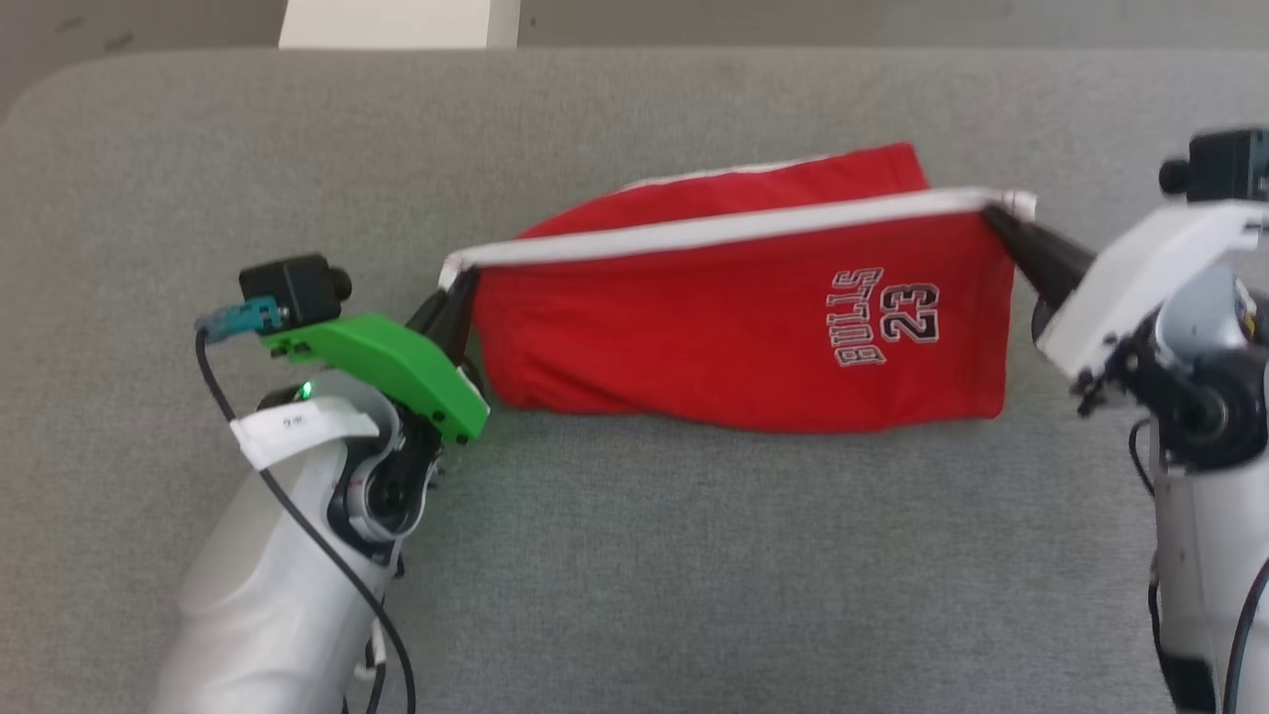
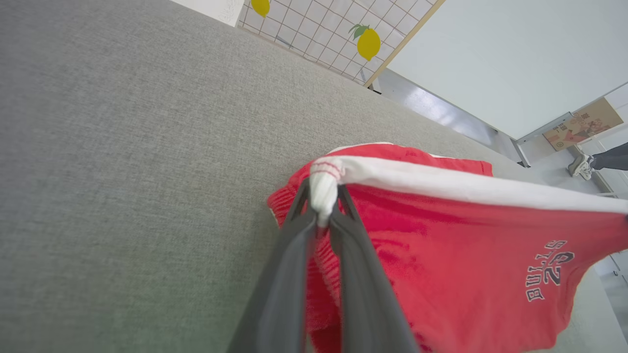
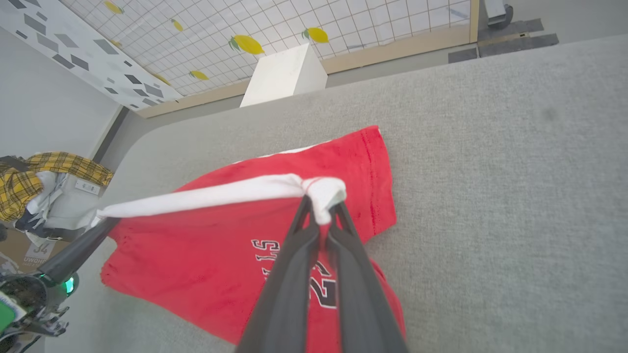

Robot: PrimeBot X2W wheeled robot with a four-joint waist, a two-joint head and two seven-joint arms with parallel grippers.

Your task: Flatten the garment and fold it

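The garment [image 1: 734, 317], red shorts with white "BULLS 23" lettering, hangs stretched between my two grippers above the grey surface. Its white stripe [image 1: 714, 230] runs taut along the top edge. My left gripper [image 1: 454, 288] is shut on the stripe's left end, seen pinched between the dark fingers in the left wrist view [image 2: 321, 208]. My right gripper [image 1: 996, 220] is shut on the stripe's right end, bunched white cloth between its fingers [image 3: 321, 208]. The lower red part [image 3: 235, 264] sags onto the surface, and a rear layer [image 1: 793, 178] lies behind the stripe.
The grey fabric surface [image 1: 634, 555] spreads wide on all sides of the shorts. A white box [image 1: 397, 24] stands beyond the far edge. In the right wrist view a pile of yellow plaid clothes [image 3: 44, 181] sits off the surface's left end. A person's foot [image 2: 581, 165] is far off.
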